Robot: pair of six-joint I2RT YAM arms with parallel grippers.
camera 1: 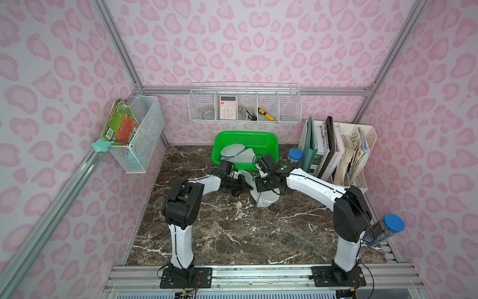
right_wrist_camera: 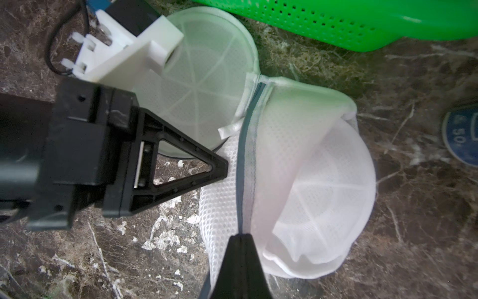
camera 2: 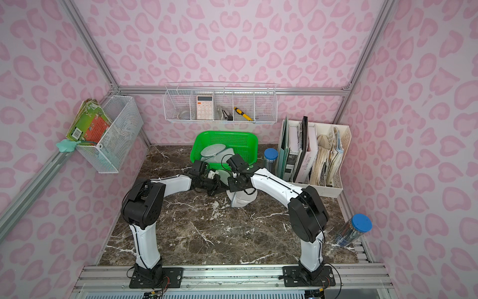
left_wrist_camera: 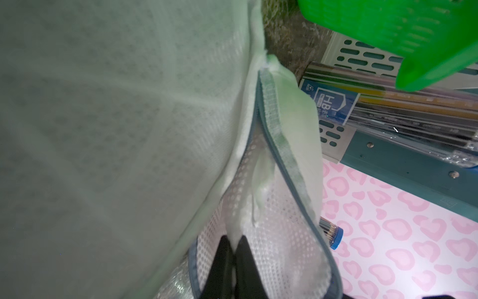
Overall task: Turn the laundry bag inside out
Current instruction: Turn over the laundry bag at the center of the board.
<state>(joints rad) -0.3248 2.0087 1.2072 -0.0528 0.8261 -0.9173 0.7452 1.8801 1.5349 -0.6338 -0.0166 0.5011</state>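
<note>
Both arms are on the laundry bag point(camera 1: 266, 199), which lies crumpled on the table point(camera 1: 232, 233) just in front of the green basket point(camera 1: 258, 134). My left gripper point(left_wrist_camera: 234, 243) is clamped on a bit of white mesh right beside the opening. The right gripper point(right_wrist_camera: 240, 236) is pinched tight on the grey zipper edge point(right_wrist_camera: 244, 160). Both holds look pretty near each other along that same edge, so my guess is the trick here is pulling them apart slowly and evenly to spread the mouth open, not yanking. Mesh this thin probably slips out of a pinch if one side tugs harder. I'd also lift a touch so the bag isn't dragging on the table, and steer clear of the basket. After that, one gripper has to reach in for the bottom.
</note>
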